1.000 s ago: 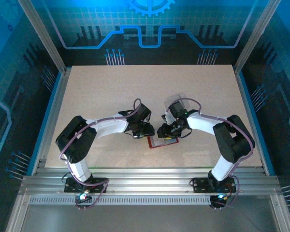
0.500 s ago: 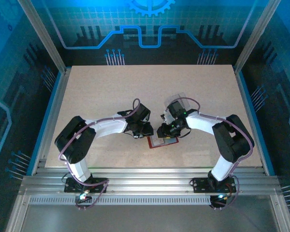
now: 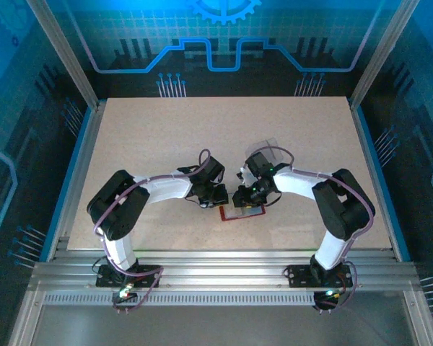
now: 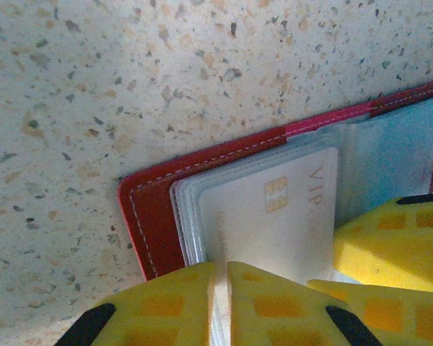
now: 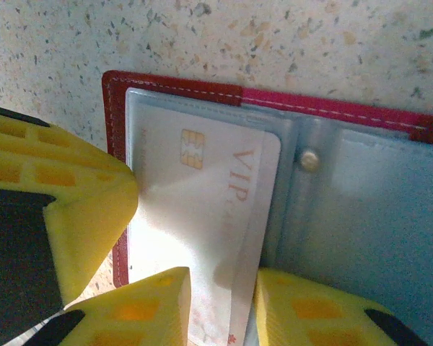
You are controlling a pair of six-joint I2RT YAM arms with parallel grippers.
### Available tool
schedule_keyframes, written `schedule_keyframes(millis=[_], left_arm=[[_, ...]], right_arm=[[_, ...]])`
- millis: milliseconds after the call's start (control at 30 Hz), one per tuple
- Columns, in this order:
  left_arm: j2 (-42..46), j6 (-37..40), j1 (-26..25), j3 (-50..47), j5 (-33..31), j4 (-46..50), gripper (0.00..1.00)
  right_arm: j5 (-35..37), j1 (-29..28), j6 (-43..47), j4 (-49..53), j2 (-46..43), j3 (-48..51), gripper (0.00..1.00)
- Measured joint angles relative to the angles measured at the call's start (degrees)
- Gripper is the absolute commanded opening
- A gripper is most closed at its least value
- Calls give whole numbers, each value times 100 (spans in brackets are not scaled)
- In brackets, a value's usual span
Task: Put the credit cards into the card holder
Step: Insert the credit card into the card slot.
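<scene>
The worktop (image 4: 130,72) looks like matt, speckled stone composite, faintly grainy. The card holder (image 4: 148,216) has a smooth, dark-red, leather-like cover with pale stitching. Its pockets (image 4: 397,144) are clear, slightly glossy plastic, fixed with a small metal stud (image 5: 309,160). The credit card (image 4: 274,238) is smooth pale plastic with a shiny gold chip (image 4: 276,194). The left claw (image 4: 221,270) wears matt yellow rubbery pads (image 4: 274,303) moulded in a grid.
</scene>
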State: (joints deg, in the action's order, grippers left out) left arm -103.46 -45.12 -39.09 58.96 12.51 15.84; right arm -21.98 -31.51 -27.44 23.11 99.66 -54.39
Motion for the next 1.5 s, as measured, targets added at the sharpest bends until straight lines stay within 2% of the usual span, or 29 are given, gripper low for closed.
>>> schedule_keyframes(millis=[333,733,1067,1300,1500], left_arm=[[284,0,114,-170,44,-50,16],[192,-50,149,-181,42,-76,4],[111,-146,149,-219,44,-160,2],[111,-146,149,-219,44,-162,2],[111,-146,149,-223,44,-168,3]], right_arm=[[15,-26,-20,-26,15,-4,31],[15,-33,-20,-20,22,-28,32],[13,-70,-66,-20,22,-50,33],[120,-122,-59,116,22,-151,38],[557,-155,35,483,-66,-380,44]])
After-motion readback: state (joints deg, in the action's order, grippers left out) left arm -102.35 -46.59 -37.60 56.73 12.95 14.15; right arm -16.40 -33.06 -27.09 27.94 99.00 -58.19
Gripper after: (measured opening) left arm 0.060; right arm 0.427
